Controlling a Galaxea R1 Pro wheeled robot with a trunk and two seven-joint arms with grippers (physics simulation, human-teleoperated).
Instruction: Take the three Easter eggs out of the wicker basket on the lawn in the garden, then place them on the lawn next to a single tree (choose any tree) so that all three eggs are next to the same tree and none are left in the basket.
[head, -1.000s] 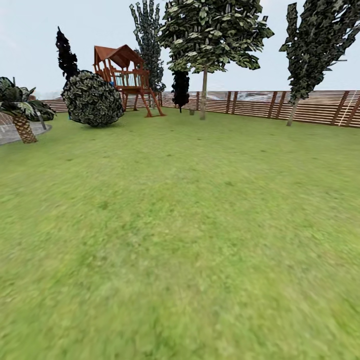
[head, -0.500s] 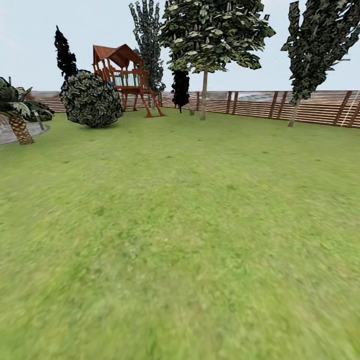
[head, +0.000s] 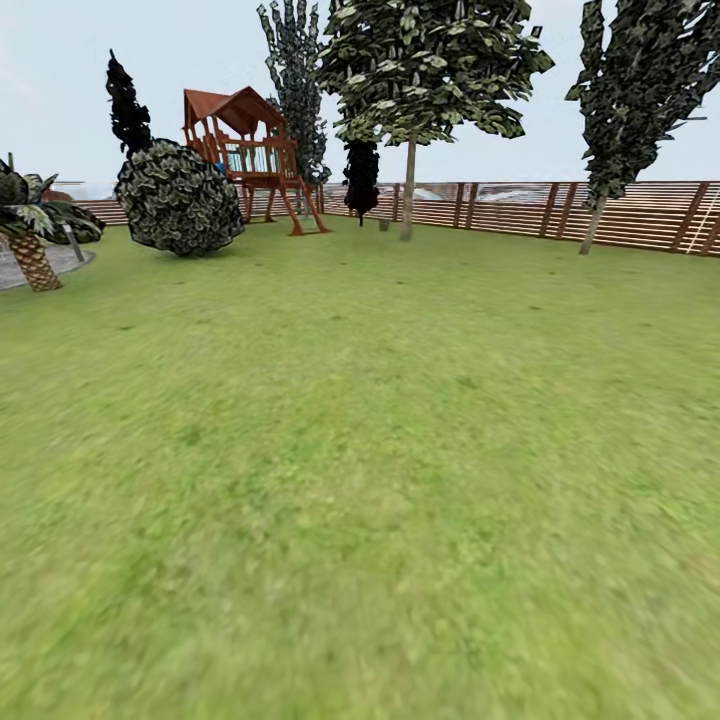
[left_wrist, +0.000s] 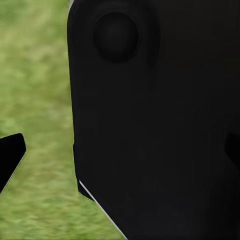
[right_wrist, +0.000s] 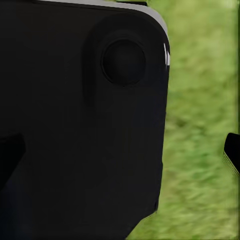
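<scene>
The robot is looking over a big green lawn. A tree with a pale trunk is standing far off by the brown fence, near a playset. No basket or eggs are showing. Painted eggs are probably light, smooth and slippery, so holding one around its middle seems best. The grass is giving lots of room. Both end effectors look open.

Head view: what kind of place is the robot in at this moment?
It looks like a fenced back garden. A wide green lawn runs to a brown slatted wooden fence, with a wooden playset, a round bush and a pale-trunked tree at the far side.
</scene>
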